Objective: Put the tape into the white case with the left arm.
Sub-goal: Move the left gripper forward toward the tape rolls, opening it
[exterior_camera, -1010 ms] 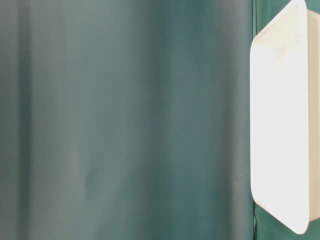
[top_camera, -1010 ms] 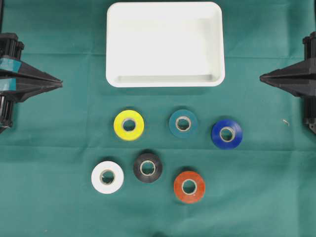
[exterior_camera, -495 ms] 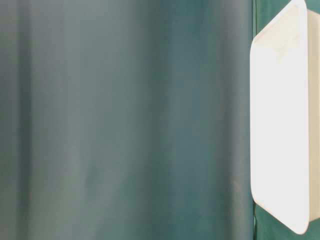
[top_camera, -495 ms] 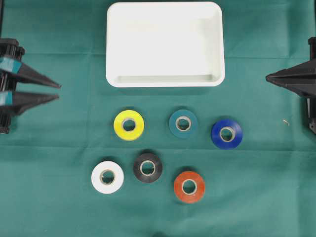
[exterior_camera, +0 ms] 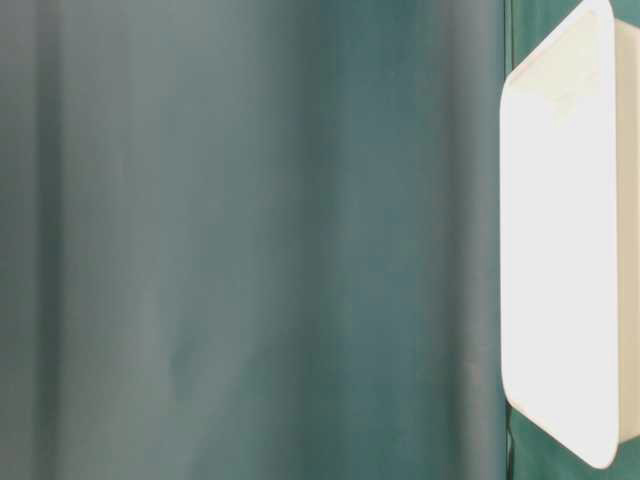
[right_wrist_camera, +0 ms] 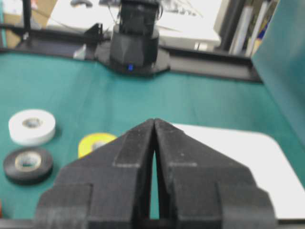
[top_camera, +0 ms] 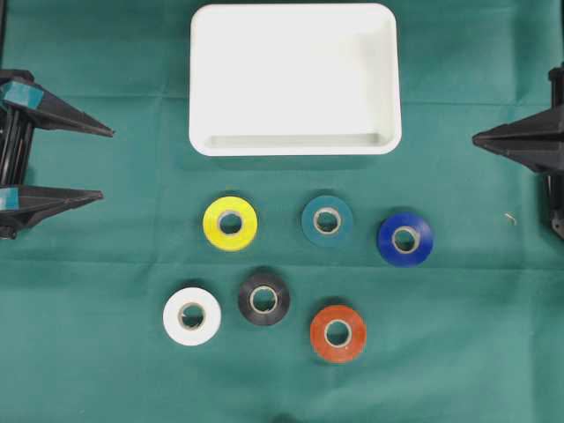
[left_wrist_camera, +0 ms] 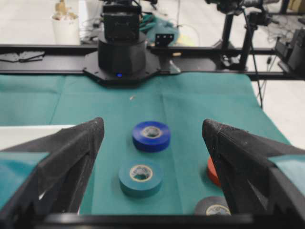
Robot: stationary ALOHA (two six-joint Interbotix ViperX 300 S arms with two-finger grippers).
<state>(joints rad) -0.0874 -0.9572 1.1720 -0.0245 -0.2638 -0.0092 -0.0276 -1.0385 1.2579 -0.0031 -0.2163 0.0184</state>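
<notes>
A green cloth (top_camera: 106, 291) covered the table under me, creased in faint lines. Beyond its far edge ran a black rail (left_wrist_camera: 47, 50), and past that a pale floor (left_wrist_camera: 28, 19) lay bright under the room's light. A black tripod (left_wrist_camera: 248, 33) stood at my right, tangled cables (left_wrist_camera: 159, 21) trailed behind, and a white bucket (left_wrist_camera: 64, 28) sat on the floor.

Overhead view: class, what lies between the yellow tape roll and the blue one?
The teal tape roll lies between the yellow roll and blue roll, seen overhead.
</notes>
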